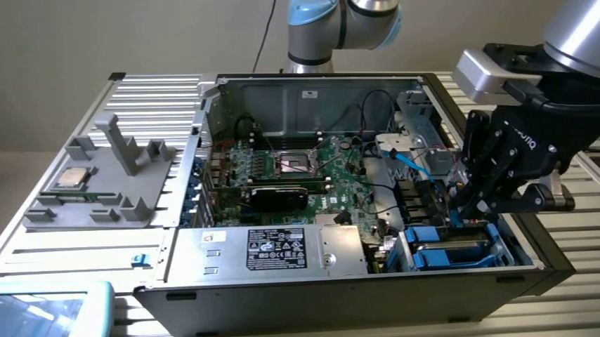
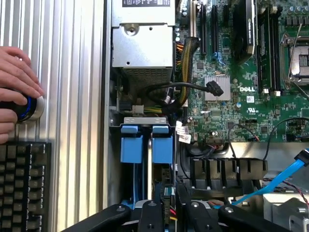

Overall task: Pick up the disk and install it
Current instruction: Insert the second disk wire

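The gripper [image 1: 466,210] hangs just above the drive bay, fingers slightly apart, gripping nothing. Directly beneath sits the disk [image 2: 146,145] — probably stiff, dense, shock-sensitive — best held by its blue carrier edges.

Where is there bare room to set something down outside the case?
The ribbed metal table is bare in front of the grey fixture, up to the computer case. Crowded: the fixture itself and the drive bay under the tool. A hand and keyboard occupy another strip.
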`<state>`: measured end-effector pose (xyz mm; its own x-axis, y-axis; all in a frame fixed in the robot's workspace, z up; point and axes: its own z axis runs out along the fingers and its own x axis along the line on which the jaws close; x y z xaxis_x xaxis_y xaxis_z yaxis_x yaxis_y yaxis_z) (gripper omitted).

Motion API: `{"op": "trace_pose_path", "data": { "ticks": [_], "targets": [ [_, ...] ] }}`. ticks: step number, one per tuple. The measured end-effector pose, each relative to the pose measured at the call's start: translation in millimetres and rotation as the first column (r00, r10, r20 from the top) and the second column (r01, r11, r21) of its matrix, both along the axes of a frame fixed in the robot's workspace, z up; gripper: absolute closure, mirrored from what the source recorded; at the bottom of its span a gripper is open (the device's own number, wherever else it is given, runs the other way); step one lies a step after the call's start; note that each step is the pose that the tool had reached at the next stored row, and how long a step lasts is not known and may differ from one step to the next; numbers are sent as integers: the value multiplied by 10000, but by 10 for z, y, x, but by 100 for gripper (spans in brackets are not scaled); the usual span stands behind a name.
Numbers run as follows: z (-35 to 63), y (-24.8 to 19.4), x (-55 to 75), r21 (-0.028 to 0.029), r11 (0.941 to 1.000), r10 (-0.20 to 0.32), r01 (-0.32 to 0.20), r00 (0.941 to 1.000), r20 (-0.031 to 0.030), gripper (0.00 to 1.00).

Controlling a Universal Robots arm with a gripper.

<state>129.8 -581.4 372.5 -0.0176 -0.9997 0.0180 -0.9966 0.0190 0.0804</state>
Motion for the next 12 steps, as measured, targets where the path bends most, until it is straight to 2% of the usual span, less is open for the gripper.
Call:
{"op": "trace_pose_path", "data": {
  "ticks": [2,4,12],
  "targets": [
    [44,16,15,-17,10000,-1,1,10000,1,76],
    [56,51,17,-38,10000,-2,2,10000,0,76],
    [56,53,18,-37,10000,-1,1,10000,-2,76]
  ]
}}
